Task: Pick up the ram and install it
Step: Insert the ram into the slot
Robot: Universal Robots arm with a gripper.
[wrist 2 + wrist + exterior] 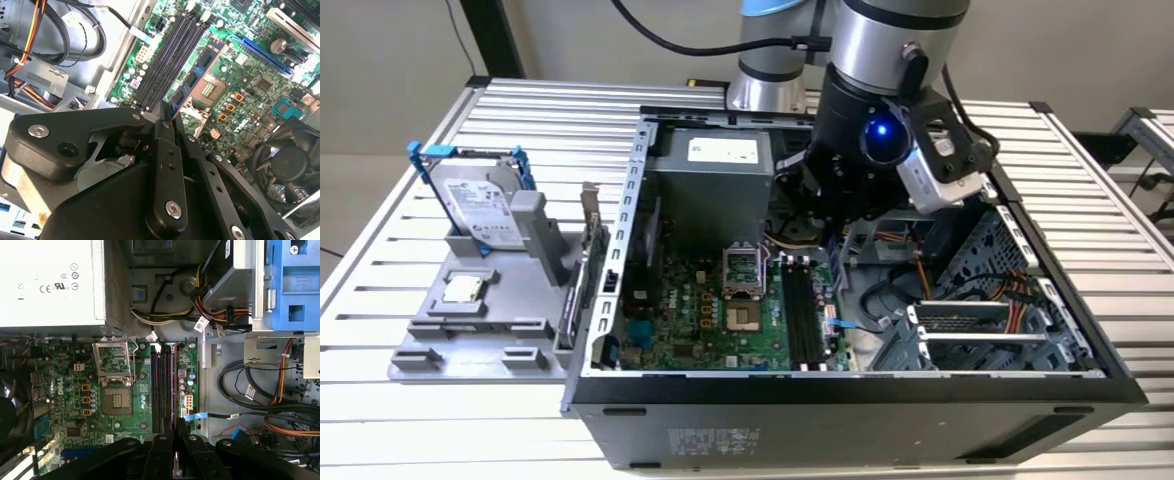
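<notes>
In the second wrist view my gripper is shut on the ram, a thin bluish stick with black chips that juts out from between the black fingers. The stick hangs over the motherboard, close beside the long black memory slots and roughly parallel to them. In the first wrist view the gripper hovers over one end of the same slots. In the exterior view the gripper reaches down into the open computer case, above the far end of the slots.
The CPU socket lies beside the slots and the power supply stands behind it. Cable bundles and drive bays crowd the case towards the exterior view's right. Outside the case, a grey fixture holds a hard drive and a CPU chip.
</notes>
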